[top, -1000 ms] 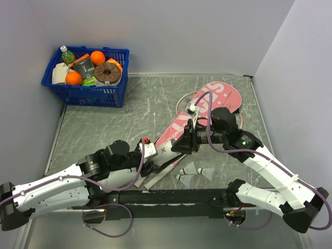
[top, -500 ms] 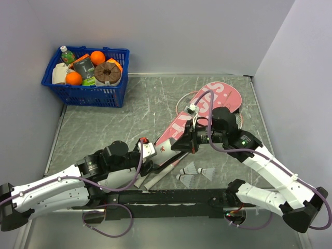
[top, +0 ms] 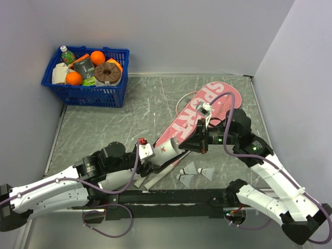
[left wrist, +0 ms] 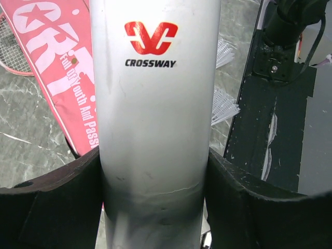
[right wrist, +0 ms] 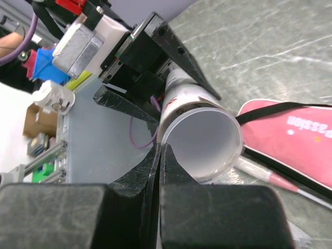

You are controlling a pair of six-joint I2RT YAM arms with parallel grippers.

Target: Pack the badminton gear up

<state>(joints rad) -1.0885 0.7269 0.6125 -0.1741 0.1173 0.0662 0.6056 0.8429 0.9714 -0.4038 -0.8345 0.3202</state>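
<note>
The right gripper point(right wrist: 161, 155) has backed toward 3 o'clock since half a second ago. It is pressed together on nothing, its tip just before the mouth of the white cylindrical tube point(left wrist: 155, 114). The left gripper point(left wrist: 155, 187) pinches that tube near 6 o'clock, by the narrow end of the long pink racket bag point(top: 210, 101). Three white feather shuttlecocks point(top: 192, 169) lie near. Grey marbled worktop point(top: 114, 124); blue plastic basket point(top: 96, 97) at 10 o'clock; pale walls point(top: 197, 31).

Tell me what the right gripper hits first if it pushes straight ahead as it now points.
The white tube held by the left gripper. The shut right gripper aims at the rim of its open mouth; whether it strikes the rim or slips inside, depth leaves unclear.
</note>
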